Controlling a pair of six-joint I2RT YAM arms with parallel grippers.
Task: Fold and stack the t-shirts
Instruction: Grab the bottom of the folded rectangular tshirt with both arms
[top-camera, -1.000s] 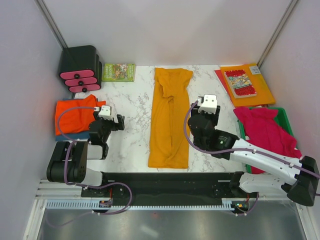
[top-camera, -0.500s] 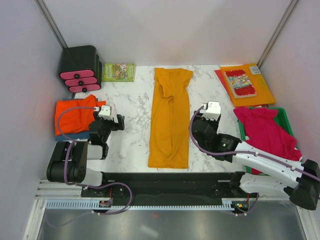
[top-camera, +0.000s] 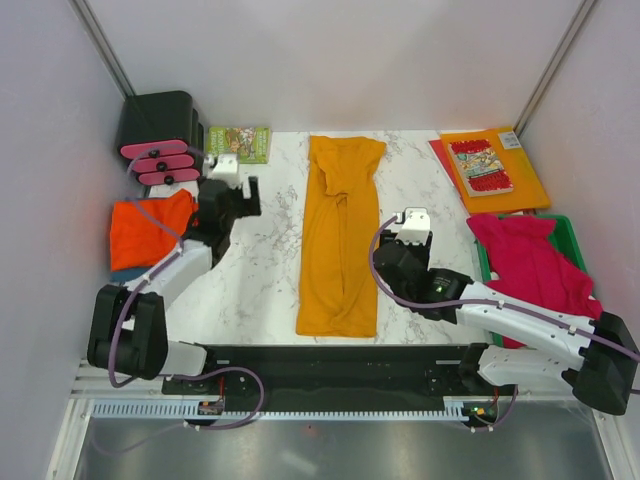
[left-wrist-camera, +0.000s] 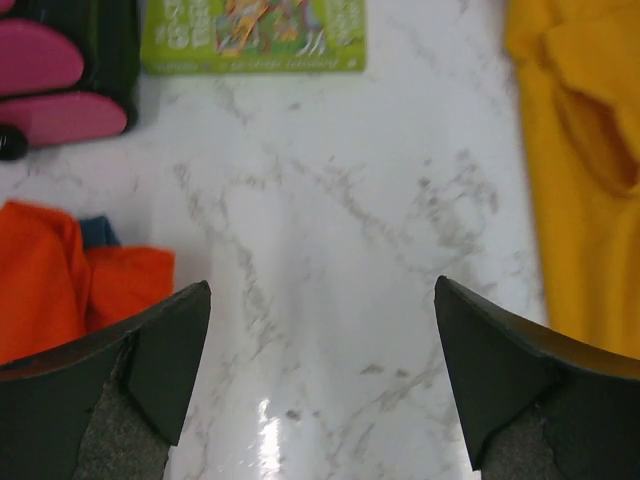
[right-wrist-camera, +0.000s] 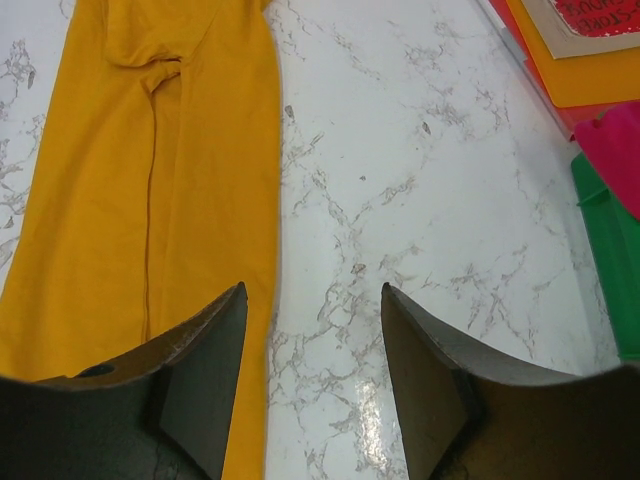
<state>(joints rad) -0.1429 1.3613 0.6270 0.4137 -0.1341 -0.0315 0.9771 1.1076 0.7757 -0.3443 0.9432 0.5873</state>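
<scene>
top camera: the mustard t-shirt (top-camera: 338, 240) lies as a long strip down the middle of the marble table (top-camera: 270, 270), neck end far. the red-orange t-shirt (top-camera: 148, 230) sits at the left edge on a blue t-shirt (top-camera: 125, 271). the crimson-pink t-shirts (top-camera: 528, 262) are heaped in the green bin (top-camera: 563, 232) on the right. the left gripper (top-camera: 236, 196) hovers between the red-orange and mustard shirts. the right gripper (top-camera: 393, 243) is just beside the mustard one's right edge.

left wrist: jaws spread wide, nothing between them, bare marble below, a green book (left-wrist-camera: 255, 35) ahead.

right wrist: jaws apart and empty, one finger over mustard cloth, the other over marble. can't tell if it touches.
</scene>
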